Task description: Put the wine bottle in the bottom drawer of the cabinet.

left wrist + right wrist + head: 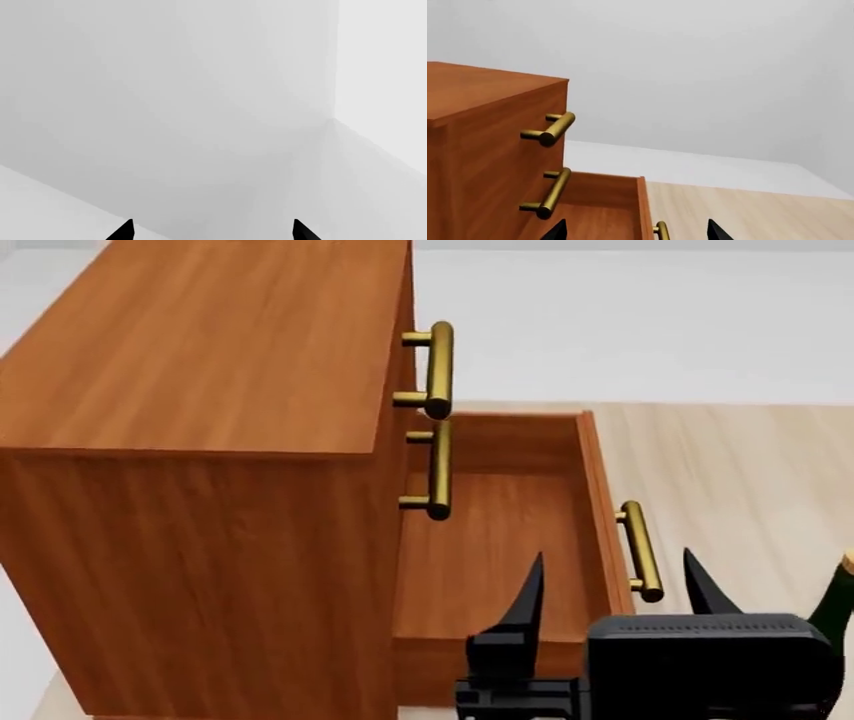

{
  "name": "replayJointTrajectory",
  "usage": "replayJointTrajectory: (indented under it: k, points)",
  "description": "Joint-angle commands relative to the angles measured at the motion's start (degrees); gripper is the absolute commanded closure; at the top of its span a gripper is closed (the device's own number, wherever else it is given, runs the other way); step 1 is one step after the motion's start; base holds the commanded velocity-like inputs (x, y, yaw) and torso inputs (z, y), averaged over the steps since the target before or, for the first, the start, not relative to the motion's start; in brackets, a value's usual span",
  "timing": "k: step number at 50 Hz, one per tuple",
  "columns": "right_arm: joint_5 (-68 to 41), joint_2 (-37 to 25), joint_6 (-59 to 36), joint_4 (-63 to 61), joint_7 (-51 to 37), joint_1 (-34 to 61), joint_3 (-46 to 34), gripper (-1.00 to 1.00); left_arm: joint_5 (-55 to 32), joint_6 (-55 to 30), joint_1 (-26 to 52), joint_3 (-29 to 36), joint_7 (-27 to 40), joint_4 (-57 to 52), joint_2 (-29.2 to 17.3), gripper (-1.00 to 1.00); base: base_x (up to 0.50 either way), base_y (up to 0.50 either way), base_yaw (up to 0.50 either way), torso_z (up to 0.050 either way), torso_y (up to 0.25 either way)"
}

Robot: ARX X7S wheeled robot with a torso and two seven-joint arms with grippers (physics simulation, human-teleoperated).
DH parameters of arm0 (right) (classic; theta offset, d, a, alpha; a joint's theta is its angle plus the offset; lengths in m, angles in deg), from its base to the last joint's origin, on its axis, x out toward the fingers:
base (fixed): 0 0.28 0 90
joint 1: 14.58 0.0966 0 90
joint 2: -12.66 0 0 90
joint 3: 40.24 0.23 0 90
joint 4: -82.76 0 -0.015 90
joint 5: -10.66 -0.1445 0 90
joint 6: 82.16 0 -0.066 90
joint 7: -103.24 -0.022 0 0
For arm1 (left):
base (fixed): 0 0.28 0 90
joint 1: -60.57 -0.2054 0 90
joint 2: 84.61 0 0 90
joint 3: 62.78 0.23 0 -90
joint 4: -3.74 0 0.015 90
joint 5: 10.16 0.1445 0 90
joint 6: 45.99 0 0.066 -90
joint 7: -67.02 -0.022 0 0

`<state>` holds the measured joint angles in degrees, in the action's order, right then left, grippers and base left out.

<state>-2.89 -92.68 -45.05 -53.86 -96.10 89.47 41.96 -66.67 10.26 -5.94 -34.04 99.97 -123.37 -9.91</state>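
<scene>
Bottom drawer [501, 540] pulled out, right end effector [614, 585] spread empty above it, left end effector [213, 231] spread too.

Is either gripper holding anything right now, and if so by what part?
Nothing is held. The right gripper is open and empty above the pulled-out bottom drawer. The left gripper is open, facing only blank walls. The wine bottle shows at the head view's edge, ungripped.

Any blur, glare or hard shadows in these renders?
Head view: sharp and evenly lit, only soft shading inside the drawer. Right wrist view: crisp, faint sheen on the handles. Left wrist view: nearly featureless white walls, only the left gripper tips.
</scene>
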Motion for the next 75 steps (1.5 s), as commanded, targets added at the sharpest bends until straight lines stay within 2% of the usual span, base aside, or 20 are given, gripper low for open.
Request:
replayJointTrajectory:
  k: [1, 41, 51, 53, 57, 60, 66, 71, 75]
  points:
    - [-0.79, 0.05, 0.9, 0.32, -0.05, -0.68, 1.2, -1.0, 0.16, 0.34, -0.32, 0.21, -0.29, -0.02, 0.01, -1.0, 0.14, 0.04, 0.0, 0.0, 0.0]
    - [-2.23, -0.36, 2.4, -0.36, -1.01, -3.24, 2.27, -1.0, 0.22, 0.99, -0.9, 1.26, -0.58, 0.09, -0.24, -1.0, 0.14, 0.01, 0.0, 0.0, 0.0]
    - [-7.16, -0.45, -5.98, -13.14, -3.3, -7.56, 7.64, -1.0, 0.12, 0.79, -0.97, 1.72, -0.41, 0.09, -0.59, -1.0, 0.01, 0.0, 0.0, 0.0, 0.0]
    - [-11.89, -3.44, -3.75, -13.35, -7.91, -9.24, 7.51, -1.0, -0.14, 0.76, -1.04, 1.66, -0.41, 0.04, -0.59, -1.0, 0.0, 0.0, 0.0, 0.0, 0.0]
    - [-20.8, -13.13, 6.68, -13.35, -20.86, -14.78, 3.8, -1.0, 0.39, 0.86, -1.13, 1.91, -0.28, -0.12, -0.67, -1.0, 0.0, 0.0, 0.0, 0.0, 0.0]
    - [-24.84, -18.91, 13.17, -13.32, -27.41, -17.35, 1.98, -1.0, 0.73, 0.76, -1.22, 2.18, -0.1, -0.2, -0.82, -1.0, 0.0, 0.0, 0.0, 0.0, 0.0]
    - [-25.83, -25.85, 21.83, -13.31, -34.04, -21.89, -0.91, -1.0, 0.0, 0.18, -0.68, 2.2, 0.96, -0.29, -1.62, -1.0, 0.0, 0.0, 0.0, 0.0, 0.0]
    - [-28.43, -39.04, 34.27, -13.34, -46.24, -23.87, -7.45, -1.0, 1.13, 0.99, -1.46, 2.59, -0.26, -0.23, -1.03, -1.0, 0.0, 0.0, 0.0, 0.0, 0.0]
    - [-29.07, -41.89, 38.81, -13.02, -48.57, -26.63, -7.65, -1.0, 0.55, 0.92, -1.58, 2.44, -0.31, -0.14, -1.04, -1.0, 0.0, 0.0, 0.0, 0.0, 0.0]
